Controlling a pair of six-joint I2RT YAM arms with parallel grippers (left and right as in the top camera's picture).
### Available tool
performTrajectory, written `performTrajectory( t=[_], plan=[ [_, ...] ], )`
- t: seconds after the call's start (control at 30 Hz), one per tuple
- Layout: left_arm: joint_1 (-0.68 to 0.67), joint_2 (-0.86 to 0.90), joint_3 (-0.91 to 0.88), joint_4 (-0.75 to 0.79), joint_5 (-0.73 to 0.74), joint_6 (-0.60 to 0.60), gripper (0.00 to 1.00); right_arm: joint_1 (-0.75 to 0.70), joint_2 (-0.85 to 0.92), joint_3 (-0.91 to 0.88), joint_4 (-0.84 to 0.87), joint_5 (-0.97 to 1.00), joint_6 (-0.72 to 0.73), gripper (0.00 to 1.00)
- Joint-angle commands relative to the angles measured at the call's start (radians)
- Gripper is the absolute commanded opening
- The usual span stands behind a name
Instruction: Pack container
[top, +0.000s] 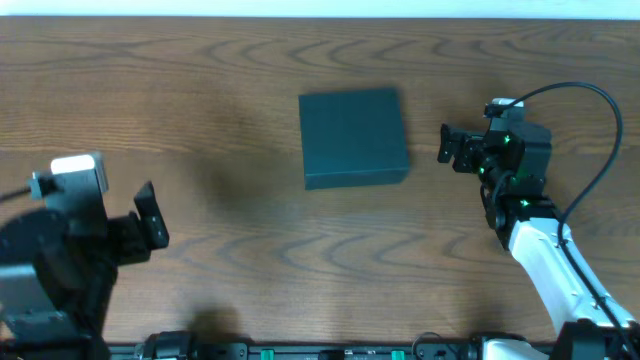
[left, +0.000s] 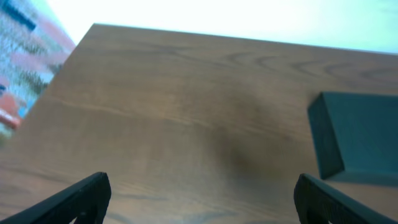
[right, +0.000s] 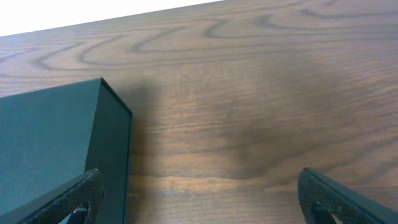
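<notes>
At table centre: container (top: 354, 138), a dark teal box, lies flat with its plain top face up and closed.
Table (top: 200, 100): wood grain, carries only the container as far as the overhead view shows.
Left gripper (top: 152, 213): near the left front of the table, well apart from the container.
Left fingers (left: 81, 198): spread wide, nothing between them.
Container from left wrist: (left: 360, 137) ahead and far to the right, beyond the right-hand finger, not within the gap.
Right gripper (top: 452, 147): just beside the container's right edge, level with it, with a strip of bare table between; no contact.
Right fingers (right: 74, 199): spread wide, nothing between them.
Container from right wrist: (right: 50, 143) fills the lower left; its near vertical edge stands just inside the left-hand finger, and most of the box is outside the gap. Bare table lies between the fingertips.
Held items: none in either gripper.
</notes>
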Motion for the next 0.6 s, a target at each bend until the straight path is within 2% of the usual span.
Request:
performTrajectory(
  t=[0.0, 0.23, 0.57],
  plan=[
    [0.039, -0.098, -0.154, 0.045, -0.003, -0.068, 0.95, -0.008, -0.006, 0.009, -0.001, 0.005, -0.004, 0.99],
    [0.079, -0.344, -0.475, 0.171, -0.003, -0.142, 0.95, -0.008, -0.006, 0.009, -0.001, 0.006, -0.004, 0.99],
    [0.079, -0.605, -0.824, 0.286, -0.002, -0.233, 0.95, -0.008, -0.006, 0.009, -0.001, 0.006, -0.004, 0.99]
  ],
)
